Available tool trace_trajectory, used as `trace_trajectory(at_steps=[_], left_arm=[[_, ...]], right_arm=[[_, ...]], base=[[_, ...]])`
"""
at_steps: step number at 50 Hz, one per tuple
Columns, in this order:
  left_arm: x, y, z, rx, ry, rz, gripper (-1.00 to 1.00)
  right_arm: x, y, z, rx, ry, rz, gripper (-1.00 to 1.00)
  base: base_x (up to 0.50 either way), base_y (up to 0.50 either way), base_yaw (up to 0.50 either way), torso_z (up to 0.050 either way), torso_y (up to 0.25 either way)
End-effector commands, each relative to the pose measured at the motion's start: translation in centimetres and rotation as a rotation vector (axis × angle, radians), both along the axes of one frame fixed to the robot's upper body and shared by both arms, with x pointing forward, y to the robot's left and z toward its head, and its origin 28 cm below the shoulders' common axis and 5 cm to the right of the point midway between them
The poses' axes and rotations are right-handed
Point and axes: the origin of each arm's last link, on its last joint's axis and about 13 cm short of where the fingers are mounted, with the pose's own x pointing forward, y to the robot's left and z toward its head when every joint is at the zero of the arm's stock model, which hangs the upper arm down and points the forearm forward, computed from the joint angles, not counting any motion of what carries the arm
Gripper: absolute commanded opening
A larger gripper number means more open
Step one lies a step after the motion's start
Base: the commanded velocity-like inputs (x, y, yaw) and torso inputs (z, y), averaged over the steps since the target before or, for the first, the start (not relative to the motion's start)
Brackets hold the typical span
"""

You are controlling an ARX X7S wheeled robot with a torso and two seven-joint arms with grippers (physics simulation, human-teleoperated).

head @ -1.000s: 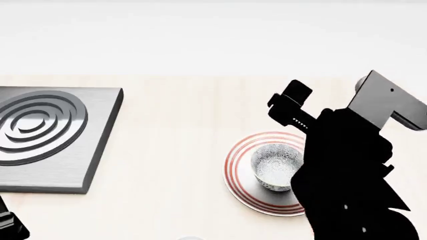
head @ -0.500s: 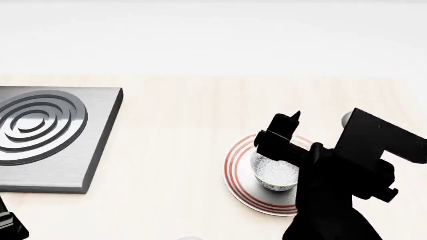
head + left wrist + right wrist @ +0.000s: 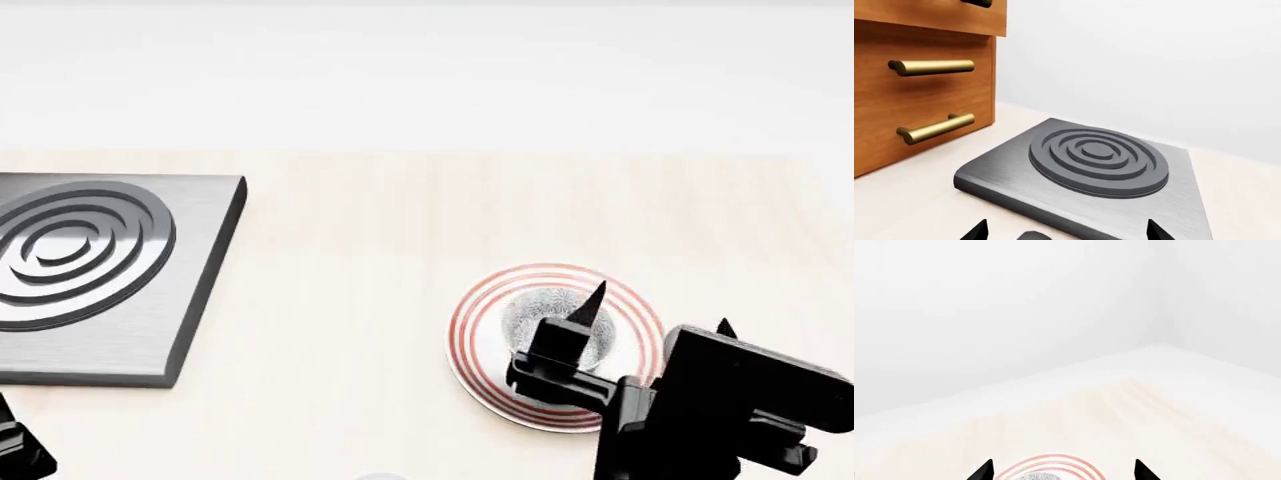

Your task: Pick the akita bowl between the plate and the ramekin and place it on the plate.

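Observation:
The akita bowl [image 3: 550, 322], speckled grey on white, stands on the plate [image 3: 470, 335], a white disc with red rings. My right gripper [image 3: 659, 308] is open at the plate's near right side, and one black fingertip [image 3: 589, 298] overlaps the bowl. In the right wrist view the plate's rings [image 3: 1054, 460] and a sliver of the bowl's rim [image 3: 1035, 476] show between the spread tips of the right gripper [image 3: 1063, 471]. My left gripper [image 3: 1067, 232] is open and holds nothing, facing a grey burner slab [image 3: 1094, 160]. The ramekin is out of view.
The grey burner slab [image 3: 94, 270] with raised concentric rings lies at the table's left. A wooden drawer unit [image 3: 921, 85] with brass handles stands beside it. A pale wall runs behind the light wooden tabletop [image 3: 360, 260].
My right arm has swung down and back toward me, from above the plate to its near side. The bowl has stayed on the plate. The left side is unchanged.

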Motion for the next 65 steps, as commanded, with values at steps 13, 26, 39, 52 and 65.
trace_trajectory(at_steps=[13, 26, 39, 52, 65], left_arm=[[-0.4, -0.2, 0.9, -0.002, -0.039, -0.023, 1.00], [-0.7, -0.1, 2.2, -0.015, -0.082, -0.020, 1.00], [-1.1, -0.2, 3.2, -0.017, -0.117, -0.038, 1.00], [-1.7, -0.4, 4.1, -0.018, -0.143, -0.049, 1.00], [-2.4, -0.5, 4.6, -0.024, -0.164, -0.062, 1.00]], right_arm=[[-2.4, -0.8, -3.4, -0.177, -0.042, -0.104, 1.00], [-3.3, -1.5, -3.0, -0.191, -0.058, -0.132, 1.00], [-4.2, -1.9, -1.7, -0.195, -0.085, -0.153, 1.00], [-5.1, -2.2, -0.3, -0.197, -0.111, -0.168, 1.00], [-5.7, -2.6, 0.9, -0.191, -0.131, -0.195, 1.00]], base=[[0.00, 0.00, 0.00, 0.000, 0.000], [0.00, 0.00, 0.00, 0.000, 0.000], [0.00, 0.00, 0.00, 0.000, 0.000], [0.00, 0.00, 0.00, 0.000, 0.000], [0.00, 0.00, 0.00, 0.000, 0.000]])
